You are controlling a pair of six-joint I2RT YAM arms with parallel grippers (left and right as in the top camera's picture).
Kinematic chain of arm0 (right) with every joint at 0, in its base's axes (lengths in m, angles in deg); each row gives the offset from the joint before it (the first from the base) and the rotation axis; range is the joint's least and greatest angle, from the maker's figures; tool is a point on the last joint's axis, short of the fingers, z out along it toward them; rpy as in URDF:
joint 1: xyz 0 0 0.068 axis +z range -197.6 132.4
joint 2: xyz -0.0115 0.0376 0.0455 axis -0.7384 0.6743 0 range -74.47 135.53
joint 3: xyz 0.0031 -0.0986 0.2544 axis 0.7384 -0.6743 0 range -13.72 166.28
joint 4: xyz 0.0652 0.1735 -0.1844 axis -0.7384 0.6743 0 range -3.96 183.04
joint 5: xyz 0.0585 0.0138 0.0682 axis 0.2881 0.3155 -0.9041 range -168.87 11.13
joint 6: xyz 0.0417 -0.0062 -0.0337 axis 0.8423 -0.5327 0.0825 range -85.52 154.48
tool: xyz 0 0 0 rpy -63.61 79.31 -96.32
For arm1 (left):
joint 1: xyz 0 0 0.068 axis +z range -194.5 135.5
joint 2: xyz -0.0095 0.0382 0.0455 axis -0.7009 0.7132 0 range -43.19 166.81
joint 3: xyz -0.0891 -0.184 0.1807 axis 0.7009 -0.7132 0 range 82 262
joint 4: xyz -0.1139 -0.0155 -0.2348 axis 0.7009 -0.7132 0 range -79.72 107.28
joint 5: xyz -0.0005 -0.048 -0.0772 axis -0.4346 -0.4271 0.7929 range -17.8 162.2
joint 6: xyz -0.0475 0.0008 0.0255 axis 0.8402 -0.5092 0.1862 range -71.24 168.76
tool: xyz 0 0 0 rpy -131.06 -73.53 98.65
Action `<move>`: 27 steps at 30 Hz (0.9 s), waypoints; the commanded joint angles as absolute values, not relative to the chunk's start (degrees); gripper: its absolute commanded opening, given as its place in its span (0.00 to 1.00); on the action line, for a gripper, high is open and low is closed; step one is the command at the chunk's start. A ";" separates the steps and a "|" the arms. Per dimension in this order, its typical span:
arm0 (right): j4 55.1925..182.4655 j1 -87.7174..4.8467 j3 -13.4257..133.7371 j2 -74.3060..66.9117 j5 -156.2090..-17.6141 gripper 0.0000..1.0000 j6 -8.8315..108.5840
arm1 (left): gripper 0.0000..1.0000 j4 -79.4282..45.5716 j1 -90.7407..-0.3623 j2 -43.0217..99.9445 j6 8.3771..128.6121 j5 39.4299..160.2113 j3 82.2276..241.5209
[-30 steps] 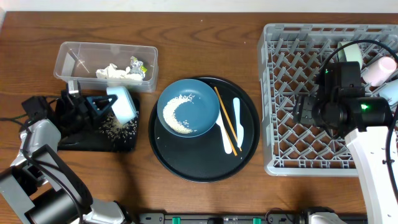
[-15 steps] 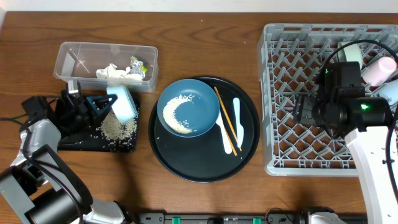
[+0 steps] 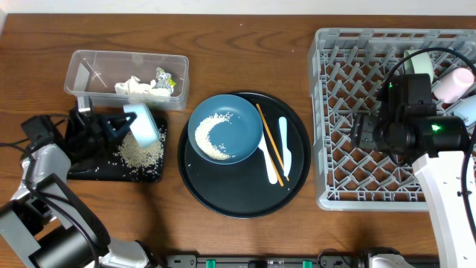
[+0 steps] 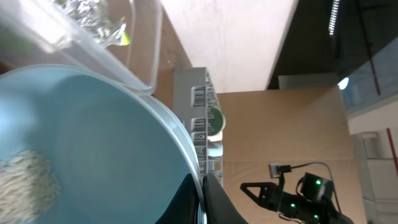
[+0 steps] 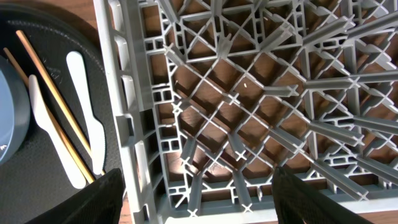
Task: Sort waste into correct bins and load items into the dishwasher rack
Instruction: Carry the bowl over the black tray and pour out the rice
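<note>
While clamped shut with the left pincer (image 3: pixel 123 124) on the rim of a small pale bowl (image 3: pixel 143 123), holds that bowl tipped on its side over the shallow black tray (image 3: pixel 89 170) near the left edge of the worktop (image 3: pixel 245 45). Below the bowl's lip, on the tray: a heap of loose rice (image 3: pixel 140 152), stray grains scattered around it. Seen from the left wrist, a clump of rice still inside the bowl.

Just behind the black tray, toward the far left corner: the clear tub (image 3: pixel 82 74), holding the crumpled white napkin (image 3: pixel 137 88) and the small wrapper (image 3: pixel 165 78).

At mid-worktop, toward the front edge: the round black tray (image 3: pixel 245 197), carrying the dark-blue bowl (image 3: pixel 242 119) with a crescent of rice in it, the wooden chopsticks (image 3: pixel 269 141) and the white plastic cutlery (image 3: pixel 286 145) just beside.

Along the right edge: the light-grey dishwasher rack (image 3: pixel 327 112), with the mint-green bowl (image 3: pixel 420 63), pink cup (image 3: pixel 455 83) and light-blue cup (image 3: pixel 468 112) in its far right corner. Hovers there with the right pincer (image 5: pixel 199 202) spread open and empty, above the lattice floor near the rack's left wall.
</note>
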State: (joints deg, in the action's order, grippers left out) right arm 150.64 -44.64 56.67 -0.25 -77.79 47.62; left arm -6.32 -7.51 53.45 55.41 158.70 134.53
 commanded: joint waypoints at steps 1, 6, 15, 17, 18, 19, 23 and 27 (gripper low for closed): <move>150.75 -45.03 56.82 -0.32 -77.35 0.72 47.08 | 0.06 -5.51 -7.05 52.82 57.34 159.01 134.88; 150.79 -45.03 56.82 -0.32 -77.35 0.72 47.08 | 0.06 -3.54 -7.07 52.60 59.85 160.63 134.92; 151.04 -45.01 56.82 -0.32 -77.35 0.72 47.08 | 0.06 0.37 -6.64 52.41 75.04 158.09 134.92; 150.99 -45.03 56.82 -0.32 -77.35 0.72 47.08 | 0.06 0.70 -6.53 52.41 78.10 157.98 134.95; 150.97 -45.03 56.82 -0.32 -77.35 0.72 47.08 | 0.06 1.22 -6.53 52.41 78.54 159.71 134.95; 151.01 -45.01 56.82 -0.32 -77.35 0.72 47.08 | 0.06 2.54 -6.53 52.38 77.53 160.17 134.95; 151.01 -45.01 56.82 -0.32 -77.35 0.71 47.08 | 0.06 3.61 -6.53 52.41 80.02 160.43 134.92; 151.17 -45.01 56.82 -0.32 -77.35 0.72 47.06 | 0.06 5.16 -6.59 52.38 76.22 162.24 134.92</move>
